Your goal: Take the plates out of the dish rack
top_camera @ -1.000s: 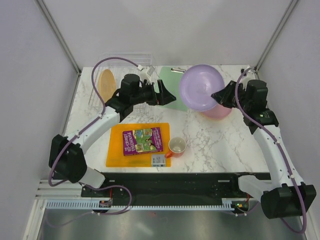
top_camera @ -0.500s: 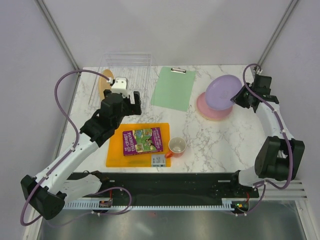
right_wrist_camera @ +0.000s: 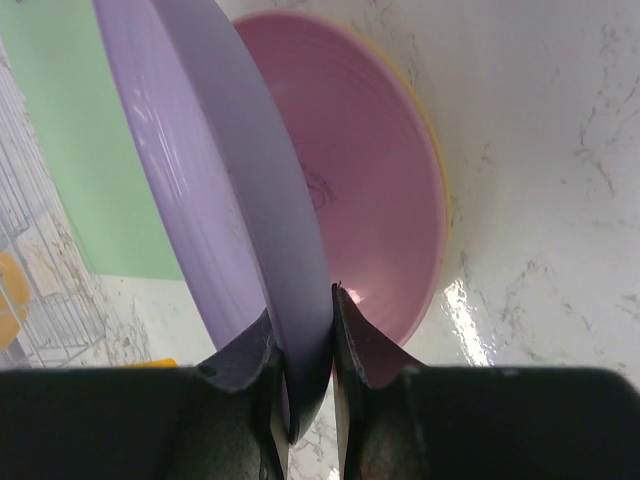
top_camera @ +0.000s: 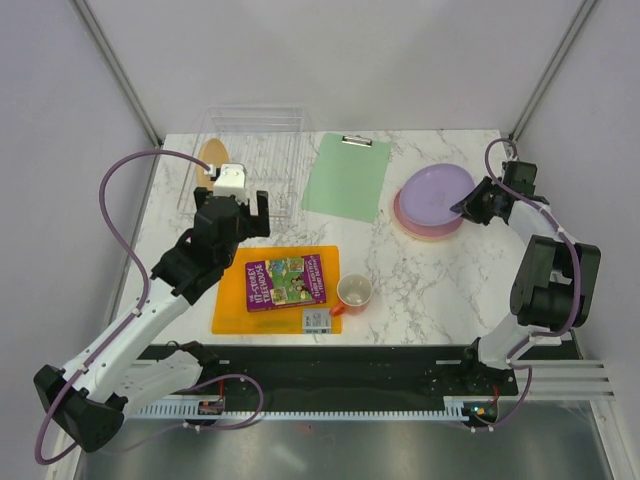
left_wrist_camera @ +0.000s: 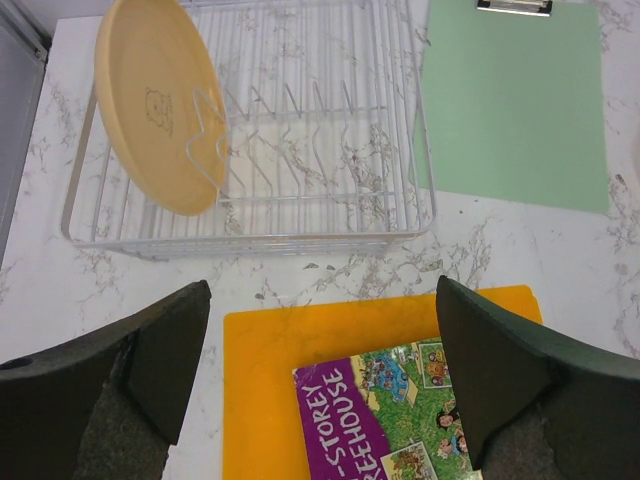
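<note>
The lilac plate (top_camera: 437,187) hides most of the pink plate (top_camera: 424,229). The left wrist view's lower edge crops the book (left_wrist_camera: 385,420).

One yellow-orange matte plate (left_wrist_camera: 150,100) stands on edge in the clear wire dish rack (left_wrist_camera: 330,150), at its left end; the lilac plate (top_camera: 435,187) tilts over the pink plate (top_camera: 425,231).

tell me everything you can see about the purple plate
The lilac purple plate is round, plain and shallow, with a matte, plastic-looking surface and a faint sheen. The right gripper is shut on its rim, one finger on each face. The plate hangs tilted over the pink plate, overlapping most of it in the top view; whether the two touch cannot be told. It is out of the dish rack, on the far right of the table, to the right of the green clipboard.
</note>
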Controlling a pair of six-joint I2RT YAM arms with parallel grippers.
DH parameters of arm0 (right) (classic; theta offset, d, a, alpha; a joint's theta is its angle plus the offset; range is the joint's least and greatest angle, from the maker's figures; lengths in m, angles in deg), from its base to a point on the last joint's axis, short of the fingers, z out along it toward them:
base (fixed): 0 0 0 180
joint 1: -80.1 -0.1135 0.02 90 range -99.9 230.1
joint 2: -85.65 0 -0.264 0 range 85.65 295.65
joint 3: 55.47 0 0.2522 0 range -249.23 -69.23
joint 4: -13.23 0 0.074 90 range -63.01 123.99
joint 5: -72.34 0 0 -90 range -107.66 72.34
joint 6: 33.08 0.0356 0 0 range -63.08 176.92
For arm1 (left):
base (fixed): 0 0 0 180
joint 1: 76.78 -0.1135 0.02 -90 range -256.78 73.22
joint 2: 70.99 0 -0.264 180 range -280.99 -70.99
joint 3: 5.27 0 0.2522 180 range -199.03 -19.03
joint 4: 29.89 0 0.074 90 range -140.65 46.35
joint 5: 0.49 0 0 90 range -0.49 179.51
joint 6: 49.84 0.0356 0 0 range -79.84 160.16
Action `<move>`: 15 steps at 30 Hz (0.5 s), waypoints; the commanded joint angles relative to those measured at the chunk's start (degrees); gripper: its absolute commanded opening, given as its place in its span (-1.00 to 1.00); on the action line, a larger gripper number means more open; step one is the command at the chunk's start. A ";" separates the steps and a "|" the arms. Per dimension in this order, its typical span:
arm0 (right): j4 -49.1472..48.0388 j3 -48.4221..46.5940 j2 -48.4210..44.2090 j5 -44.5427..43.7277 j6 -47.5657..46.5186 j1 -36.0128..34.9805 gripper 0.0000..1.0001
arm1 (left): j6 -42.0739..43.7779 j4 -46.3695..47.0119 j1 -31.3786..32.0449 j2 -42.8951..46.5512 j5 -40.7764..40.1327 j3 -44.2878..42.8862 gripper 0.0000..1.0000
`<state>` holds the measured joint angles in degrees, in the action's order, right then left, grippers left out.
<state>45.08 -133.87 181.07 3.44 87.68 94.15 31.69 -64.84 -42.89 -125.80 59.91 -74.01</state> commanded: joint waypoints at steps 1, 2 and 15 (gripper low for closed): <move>-5.08 2.06 1.17 5.17 1.67 0.11 -0.92 | 2.14 0.10 0.12 1.10 -2.04 0.23 0.99; -5.17 2.41 1.35 5.52 1.67 0.19 -0.89 | 2.05 0.18 0.12 1.02 -2.12 0.23 0.99; -2.62 3.56 -1.80 4.04 -1.05 0.19 0.47 | -0.58 0.01 0.12 1.19 -1.68 1.02 1.00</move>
<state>42.87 -130.07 183.36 8.36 88.54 94.15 31.69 -65.04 -42.89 -125.56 59.56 -73.23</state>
